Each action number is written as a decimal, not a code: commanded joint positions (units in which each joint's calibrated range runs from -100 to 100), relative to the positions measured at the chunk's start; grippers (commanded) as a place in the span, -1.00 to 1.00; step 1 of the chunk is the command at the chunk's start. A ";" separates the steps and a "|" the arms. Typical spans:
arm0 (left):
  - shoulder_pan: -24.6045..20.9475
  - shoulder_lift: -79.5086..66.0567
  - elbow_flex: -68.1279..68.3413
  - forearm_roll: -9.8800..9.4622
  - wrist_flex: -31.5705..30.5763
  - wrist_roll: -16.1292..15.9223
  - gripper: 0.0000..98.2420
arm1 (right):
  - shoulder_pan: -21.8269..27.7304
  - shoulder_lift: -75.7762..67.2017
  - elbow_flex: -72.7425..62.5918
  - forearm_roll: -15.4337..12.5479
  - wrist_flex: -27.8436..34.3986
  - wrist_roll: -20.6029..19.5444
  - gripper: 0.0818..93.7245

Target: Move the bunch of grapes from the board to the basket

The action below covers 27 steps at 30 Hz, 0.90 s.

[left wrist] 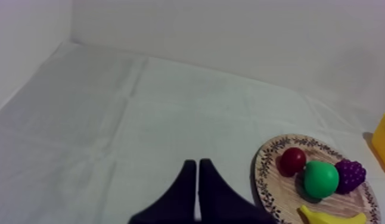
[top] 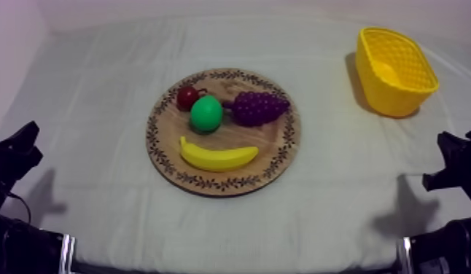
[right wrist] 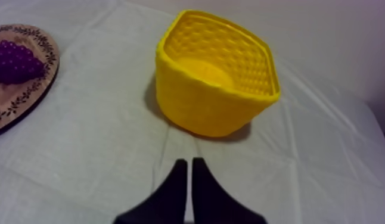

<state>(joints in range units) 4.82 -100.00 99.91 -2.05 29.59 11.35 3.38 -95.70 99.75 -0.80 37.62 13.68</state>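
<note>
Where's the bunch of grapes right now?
The bunch of grapes lies on the wooden board, upper right in the top view, just right of the green pear, on the side toward the yellow basket.

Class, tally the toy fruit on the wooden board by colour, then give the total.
Red: 1, the small red fruit
Green: 1, the pear
Purple: 1, the bunch of grapes
Yellow: 1, the banana
Total: 4

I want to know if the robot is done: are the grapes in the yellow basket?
No, the bunch of grapes lies on the wooden board, and the yellow basket holds no fruit.
</note>
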 commanded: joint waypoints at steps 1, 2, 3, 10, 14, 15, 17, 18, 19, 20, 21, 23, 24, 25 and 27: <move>0.00 0.00 -0.02 -0.02 -0.01 0.00 -1.00 | -0.01 0.03 0.03 -0.01 0.07 -0.05 -0.99; 0.00 0.00 -0.02 -0.02 -0.01 0.00 -1.00 | -0.01 0.03 0.03 -0.01 0.09 -0.04 -0.99; 0.00 0.00 -0.02 -0.02 -0.01 0.00 -1.00 | -0.01 0.03 0.03 -0.01 0.10 -0.03 -0.99; 0.00 0.00 -0.02 -0.02 -0.01 0.00 -1.00 | -0.01 0.03 0.03 -0.01 0.12 -0.16 -0.99; 0.00 0.00 -0.02 -0.02 -0.01 0.00 -1.00 | -0.01 0.03 0.03 -0.01 0.13 -0.17 -0.99; 0.00 0.00 -0.02 -0.02 -0.01 0.00 -1.00 | -0.01 0.03 0.03 -0.01 0.13 -0.19 -0.99; 0.00 0.00 -0.02 -0.02 -0.01 0.00 -1.00 | -0.01 0.03 0.03 -0.01 0.13 -0.25 -0.99; 0.00 0.00 -0.02 -0.02 -0.01 0.00 -1.00 | -0.01 0.03 0.03 -0.01 0.13 -0.27 -0.99; 0.00 0.00 -0.02 -0.02 -0.01 0.00 -1.00 | -0.01 0.03 0.03 -0.01 0.13 -0.28 -0.99; 0.00 0.00 -0.02 -0.02 -0.01 0.00 -1.00 | -0.01 0.03 0.03 -0.01 0.13 -0.30 -0.99; 0.00 0.00 -0.02 -0.02 -0.01 0.00 -1.00 | -0.01 0.03 0.03 -0.01 0.13 -0.30 -0.99; 0.00 0.00 -0.02 -0.02 -0.01 0.00 -1.00 | -0.01 0.03 0.03 -0.01 0.13 -0.30 -0.99; 0.00 0.00 -0.02 -0.02 -0.01 0.00 -1.00 | -0.01 0.03 0.03 -0.01 0.13 -0.29 -0.99; 0.00 0.00 -0.02 -0.02 -0.01 0.00 -1.00 | -0.01 0.03 0.03 -0.01 0.13 -0.27 -0.99; 0.00 0.00 -0.02 -0.02 -0.01 0.00 -1.00 | -0.01 0.03 0.03 -0.01 0.13 -0.25 -0.99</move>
<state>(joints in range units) 4.82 -100.00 99.91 -2.05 29.59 11.35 3.38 -95.70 99.75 -0.80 37.71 13.34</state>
